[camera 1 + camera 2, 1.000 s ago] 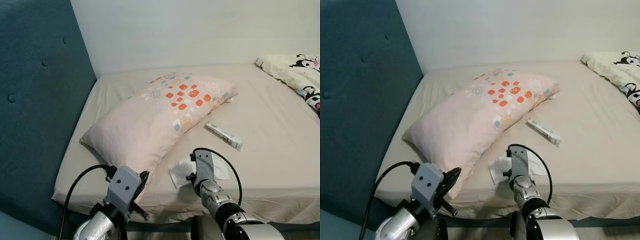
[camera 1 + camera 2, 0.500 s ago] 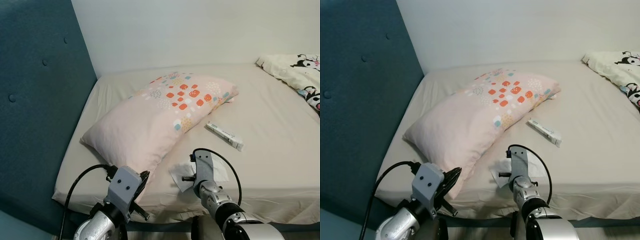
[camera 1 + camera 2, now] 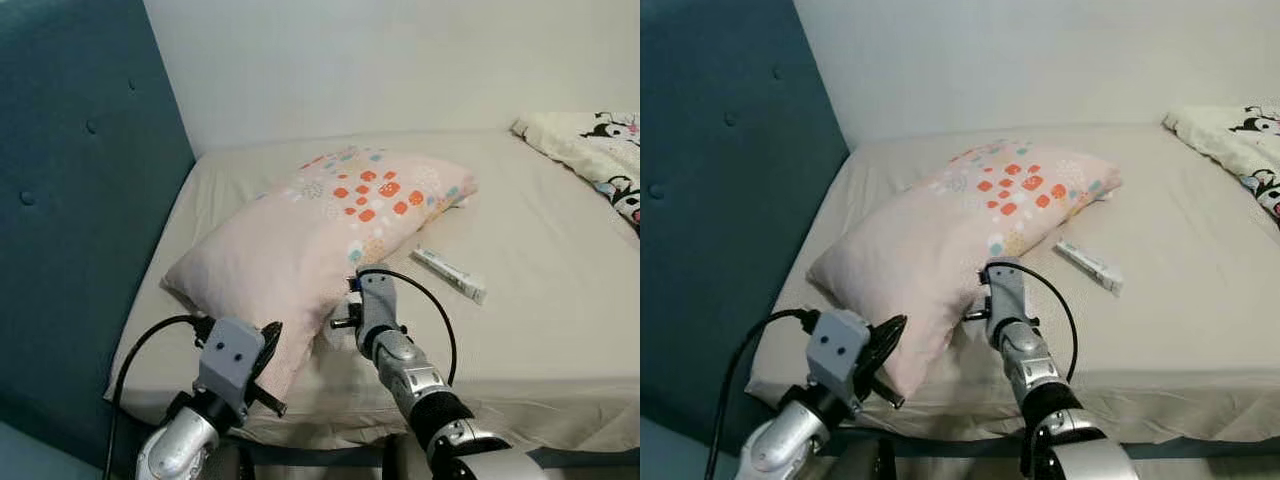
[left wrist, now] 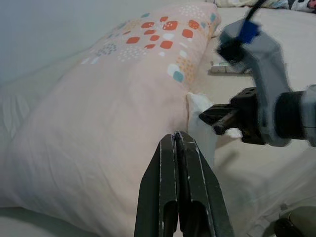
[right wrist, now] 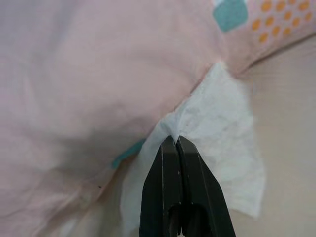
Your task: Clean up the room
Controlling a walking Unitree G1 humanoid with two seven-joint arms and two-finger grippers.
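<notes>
Centre of the head view, the right gripper (image 5: 176, 140) is clenched on a white tissue (image 5: 222, 148), pinching it at a crumpled fold and holding it up against the pink pillow (image 3: 300, 240), which looks like a pick-up of litter off the bed (image 3: 540, 250). Lower left, the left gripper (image 4: 178, 143) hangs with fingers pressed together on nothing, idle beside the pillow's corner. Right of centre a small tube (image 3: 448, 273) lies loose on the sheet, probably next; its print is too small to read. Cartoon-printed bedding (image 3: 600, 150) sits upper right.
</notes>
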